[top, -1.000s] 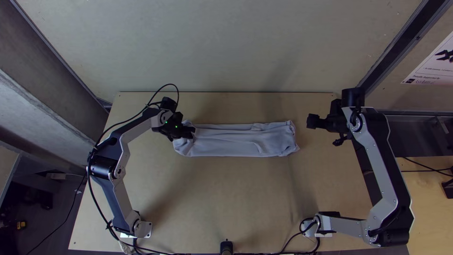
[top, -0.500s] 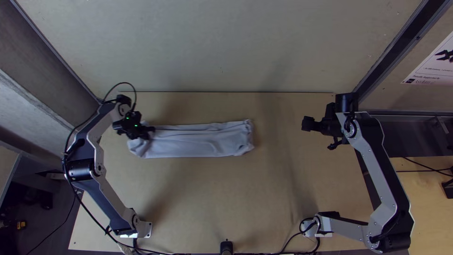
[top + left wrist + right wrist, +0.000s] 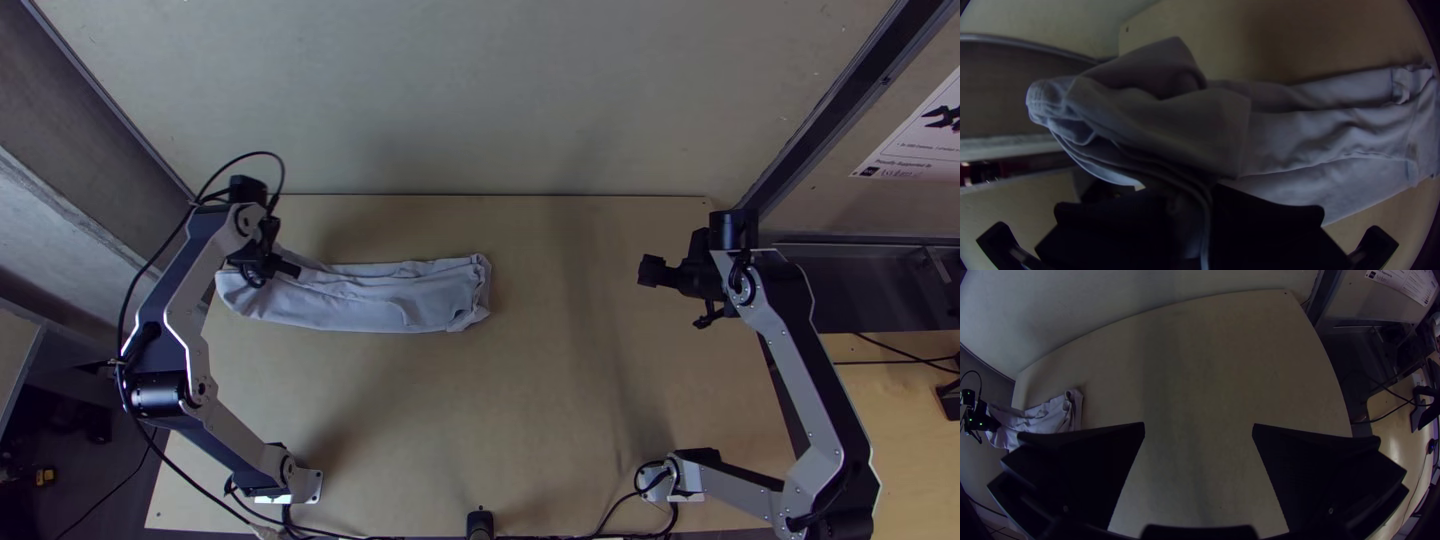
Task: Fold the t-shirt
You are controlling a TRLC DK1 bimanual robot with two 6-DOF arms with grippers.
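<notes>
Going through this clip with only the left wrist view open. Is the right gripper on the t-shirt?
Observer: No. In the top view the right gripper is beyond the t-shirt's right-hand end, clear of the cloth.
Operator: Open or shut?
Observer: Open; the right wrist view shows its fingers wide apart.
Operator: Where on the table is the shirt?
Observer: The top view puts it on the left half of the table, toward the far edge.

The silver-grey, black-jointed left arm [image 3: 188, 290] and matching right arm [image 3: 787, 365] bend; the flat-fingered black left gripper [image 3: 290, 268] pinches, the similar right gripper [image 3: 648, 271] gapes.
</notes>
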